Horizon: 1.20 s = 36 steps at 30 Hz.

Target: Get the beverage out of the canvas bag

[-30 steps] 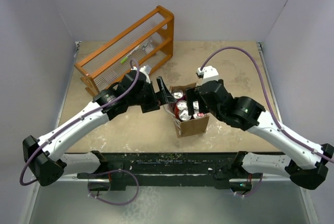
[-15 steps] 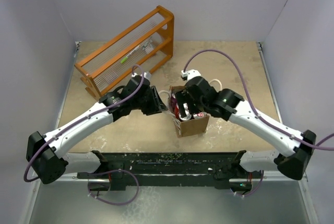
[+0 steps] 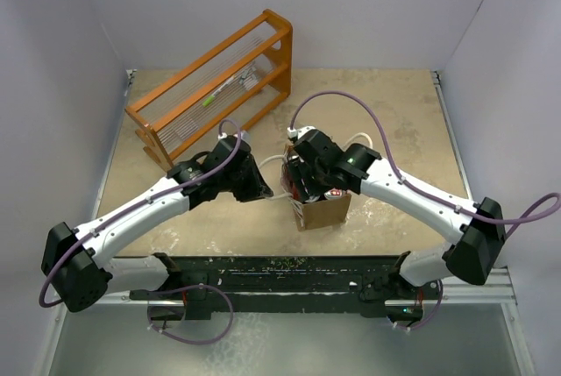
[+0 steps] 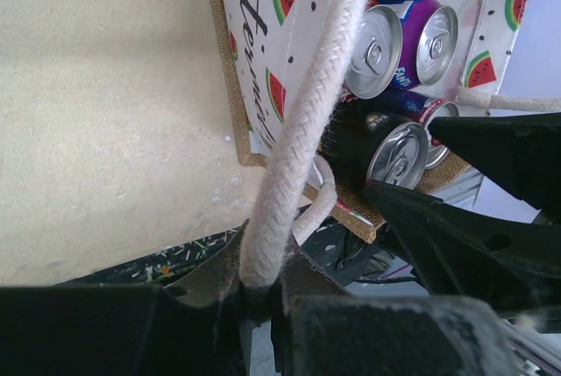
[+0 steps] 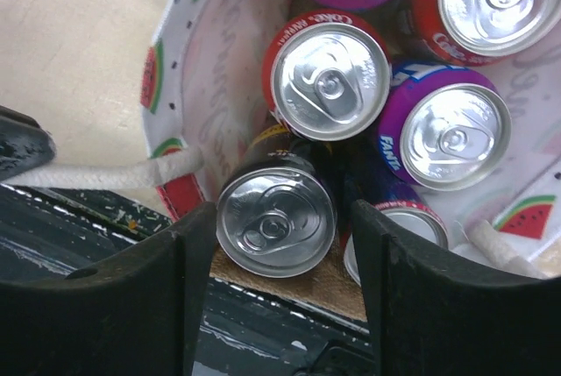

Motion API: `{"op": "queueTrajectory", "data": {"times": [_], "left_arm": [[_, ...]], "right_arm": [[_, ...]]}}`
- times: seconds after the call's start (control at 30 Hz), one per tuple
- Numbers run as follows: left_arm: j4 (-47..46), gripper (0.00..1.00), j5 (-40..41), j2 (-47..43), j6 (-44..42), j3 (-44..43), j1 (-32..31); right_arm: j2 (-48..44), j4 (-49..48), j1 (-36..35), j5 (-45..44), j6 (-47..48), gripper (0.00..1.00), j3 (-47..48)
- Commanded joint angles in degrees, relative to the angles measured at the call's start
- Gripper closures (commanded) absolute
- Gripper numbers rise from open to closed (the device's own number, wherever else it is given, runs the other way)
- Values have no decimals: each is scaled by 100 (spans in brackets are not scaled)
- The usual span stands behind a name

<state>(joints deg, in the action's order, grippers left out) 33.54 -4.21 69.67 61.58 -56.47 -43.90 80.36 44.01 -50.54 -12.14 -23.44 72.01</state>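
- At the far left corner of the table [image 3: 386, 104] I see an orange wooden rack [image 3: 215, 82], standing at an angle to the edges and well apart from everything else.
- My left arm reaches in from the near left corner toward the middle, and the left gripper [image 3: 263, 188] ends just to the left of the canvas bag [image 3: 324, 211].
- On the left wrist camera the left gripper [image 4: 259, 288] is closed on the white rope handle [image 4: 307, 122]. The rope runs up from between the fingers and across the bag's white, watermelon-printed panel [image 4: 254, 43].
- The canvas bag stands upright near the middle of the near edge, with its mouth open upward and several cans standing inside it.
- From the right wrist camera I count a dark can [image 5: 276, 223] at the near side of the bag, a red cola can [image 5: 329, 78] just behind it, and a purple Fanta can [image 5: 451, 135] to its right. More can tops show toward the far side.
- The right gripper [image 5: 280, 214] is down in the bag's mouth with its fingers spread, one on each side of the dark can. I cannot tell whether either finger touches the can.
- My right arm comes in from the near right corner, arching over the table to the bag, and its purple cable loops above it.
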Motion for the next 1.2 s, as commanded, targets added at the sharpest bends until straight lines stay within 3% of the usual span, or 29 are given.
{"op": "queueTrajectory", "data": {"times": [0.0, 0.67, 1.17], "left_arm": [[-81, 93, 44, -192, 126, 100, -5], [-126, 97, -45, -148, 65, 97, -3], [-122, 98, -63, -143, 67, 101, 0]], "right_arm": [[133, -5, 27, 102, 184, 37, 206], [654, 161, 27, 36, 198, 31, -191], [865, 75, 27, -111, 199, 37, -368]]}}
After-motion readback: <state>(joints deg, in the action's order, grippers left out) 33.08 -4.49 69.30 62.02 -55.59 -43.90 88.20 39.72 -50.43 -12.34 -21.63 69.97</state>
